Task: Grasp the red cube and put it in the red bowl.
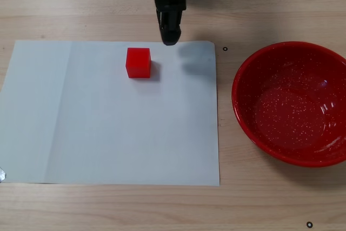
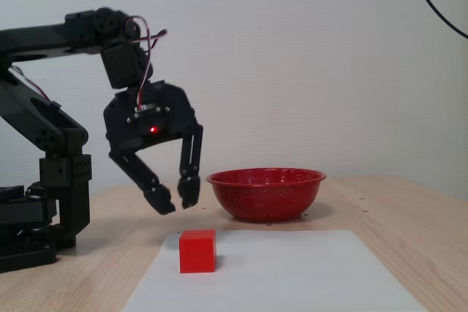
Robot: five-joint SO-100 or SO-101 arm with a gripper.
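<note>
Red cube [image 1: 138, 62] sits ungrasped at upper centre on paper [image 1: 108, 133]; my gripper [image 2: 178, 201] hovers above, jaws apart, red bowl [image 1: 243, 112] empty — everything's left.

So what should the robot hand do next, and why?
Probably glide a little forward and then lower, because the gripper hangs open in the air, above and behind the red cube, which sits untouched on the white paper. The red bowl is empty and can wait until the cube is held.
</note>
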